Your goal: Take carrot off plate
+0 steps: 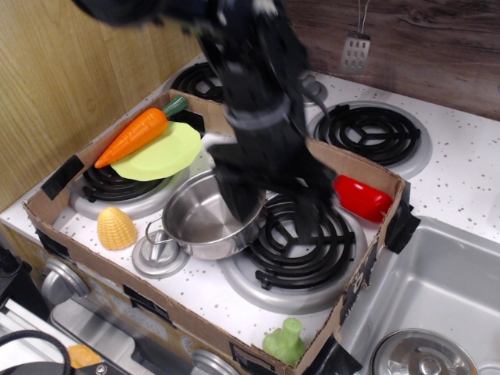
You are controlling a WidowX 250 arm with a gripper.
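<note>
The tool [269, 207] hangs over the middle of the bench, its two fingers spread apart and holding nothing; one finger [238, 205] dips over the pot [205, 217] and the other sits above the front coil [301, 244]. The whole arm is smeared with motion blur, so fine detail of the fingers cannot be made out.

The carrot [137, 133] lies well apart from the tool, at the far-left corner of the cardboard tray [187, 316]. Its long axis runs diagonally: the green stem points up and to the right toward the back wall of the tray, the orange tip points down and to the left toward the wooden wall. It rests along the upper-left rim of the plate [160, 152], with the tip hanging past the rim (the stem end also lies beyond the plate).

The plate sits on the left coil and its near edge comes close to the pot. The tray's left wall runs just beside the carrot. In front of the plate lie the corn [116, 228] and a grey stove knob, the knob touching the pot's handle. A red pepper [362, 198] lies at the tray's right wall, and a green toy [285, 341] stands at the near corner.
</note>
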